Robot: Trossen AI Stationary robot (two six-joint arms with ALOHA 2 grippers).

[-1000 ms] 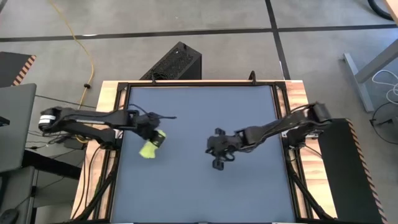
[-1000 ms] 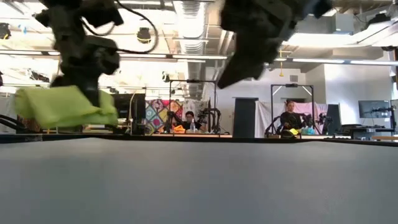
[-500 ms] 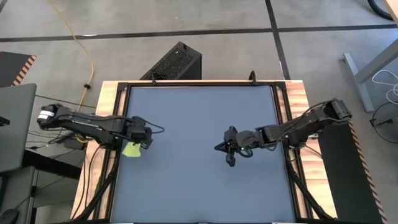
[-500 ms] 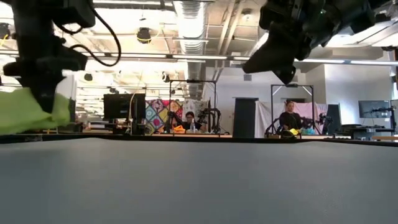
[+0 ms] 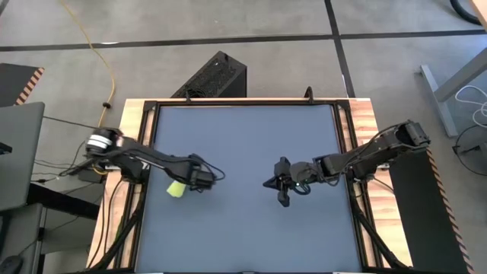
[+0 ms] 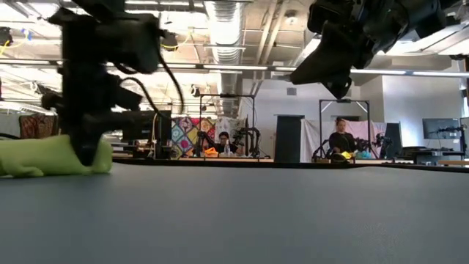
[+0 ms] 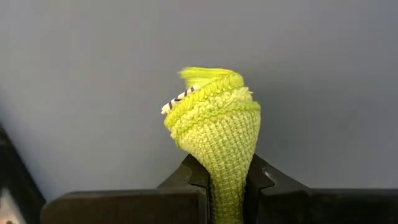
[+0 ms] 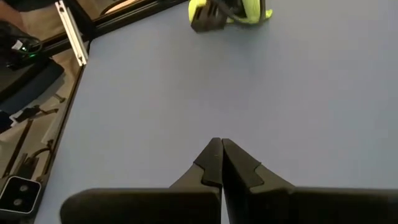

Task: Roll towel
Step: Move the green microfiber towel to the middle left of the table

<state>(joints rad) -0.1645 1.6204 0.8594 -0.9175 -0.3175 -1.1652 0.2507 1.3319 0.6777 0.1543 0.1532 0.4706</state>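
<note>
Towel [image 5: 176,189], rolled, lying left of centre on bench [image 5: 243,228], clamped in left hand [image 5: 188,183]. Right hand [image 5: 281,194] clenched empty, right of centre.

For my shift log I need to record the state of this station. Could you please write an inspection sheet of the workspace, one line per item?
Surface: dark blue-grey table top in a black frame; no marks seen.
Job's things: small lime-green soft cloth towel, bunched into a roll, lying on the table near its left edge.
Clutter: nothing seen.
Hands: left hand shut on the towel, low over the table; right hand shut on nothing, raised above the table's middle.
Cables: yellow cable on the floor; black cables along both arms.
Surroundings: black perforated box behind the table; people far back in the room.
</note>
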